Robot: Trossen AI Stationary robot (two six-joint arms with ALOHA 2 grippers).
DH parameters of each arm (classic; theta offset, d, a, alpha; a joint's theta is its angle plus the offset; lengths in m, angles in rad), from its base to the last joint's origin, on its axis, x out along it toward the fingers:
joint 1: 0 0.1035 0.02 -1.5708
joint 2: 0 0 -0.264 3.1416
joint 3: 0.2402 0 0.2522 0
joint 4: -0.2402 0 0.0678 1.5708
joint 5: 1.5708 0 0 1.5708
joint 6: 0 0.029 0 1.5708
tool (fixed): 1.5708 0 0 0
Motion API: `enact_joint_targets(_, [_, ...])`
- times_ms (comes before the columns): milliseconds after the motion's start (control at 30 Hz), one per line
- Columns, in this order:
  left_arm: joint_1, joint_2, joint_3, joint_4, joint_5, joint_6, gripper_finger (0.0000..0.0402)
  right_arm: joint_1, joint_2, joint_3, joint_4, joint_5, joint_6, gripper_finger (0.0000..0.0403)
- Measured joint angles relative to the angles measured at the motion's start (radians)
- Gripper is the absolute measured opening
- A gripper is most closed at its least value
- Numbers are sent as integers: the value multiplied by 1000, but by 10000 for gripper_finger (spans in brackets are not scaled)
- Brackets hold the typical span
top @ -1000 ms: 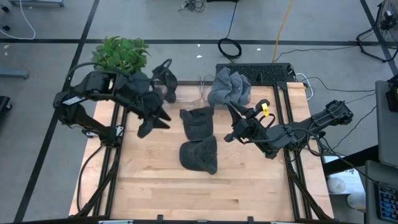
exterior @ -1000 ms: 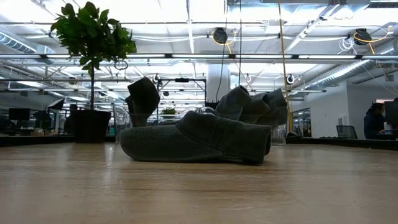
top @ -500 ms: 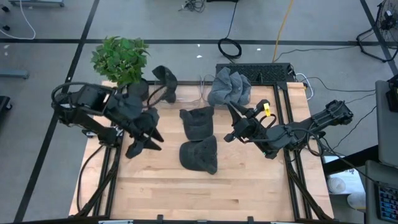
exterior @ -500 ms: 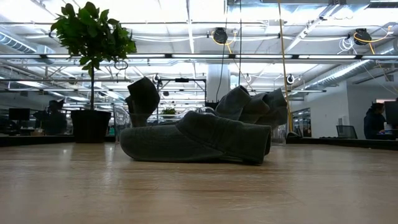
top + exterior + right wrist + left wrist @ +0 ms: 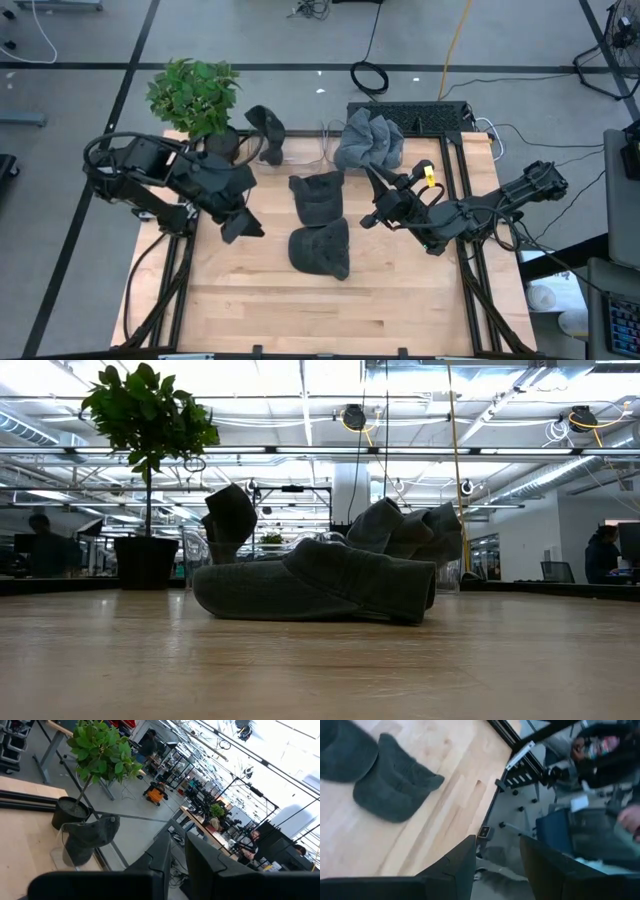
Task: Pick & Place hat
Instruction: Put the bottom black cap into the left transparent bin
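High view: a dark hat (image 5: 321, 251) is seen lying mid-table; left gripper (image 5: 243, 226), fingers parted and empty, is poised beside it for the reach; right gripper (image 5: 372, 198) is closed, idle

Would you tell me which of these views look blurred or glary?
Left wrist view: the dark grey fabric hat and room beyond are smeared. Low view: ceiling lights glare brightly, leaving the potted green plant silhouetted. High view: evenly lit and sharp.
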Motion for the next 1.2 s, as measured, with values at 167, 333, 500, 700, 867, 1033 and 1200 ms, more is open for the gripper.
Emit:
enact_joint_targets(167, [8,10,0,-10,-53,-88,161,0,0,0,0,-1,15,43])
enact_joint_targets(333, [42,24,0,-35,-137,-132,180,0,0,0,0,-2,28,43])
enact_joint_targets(500, [65,32,-71,-5,-136,-199,228,8,0,0,0,-3,27,43])
enact_joint_targets(700, [56,34,-237,73,-103,-272,272,15,0,0,0,-4,11,43])
enact_joint_targets(867, [41,37,-346,149,-130,-284,278,30,0,0,0,-3,-9,43])
enact_joint_targets(1033, [27,23,-480,228,-134,-301,262,44,0,0,0,-4,-10,43])
enact_joint_targets(1200, [28,3,-636,333,-126,-341,248,49,0,0,-4,-3,-12,43])
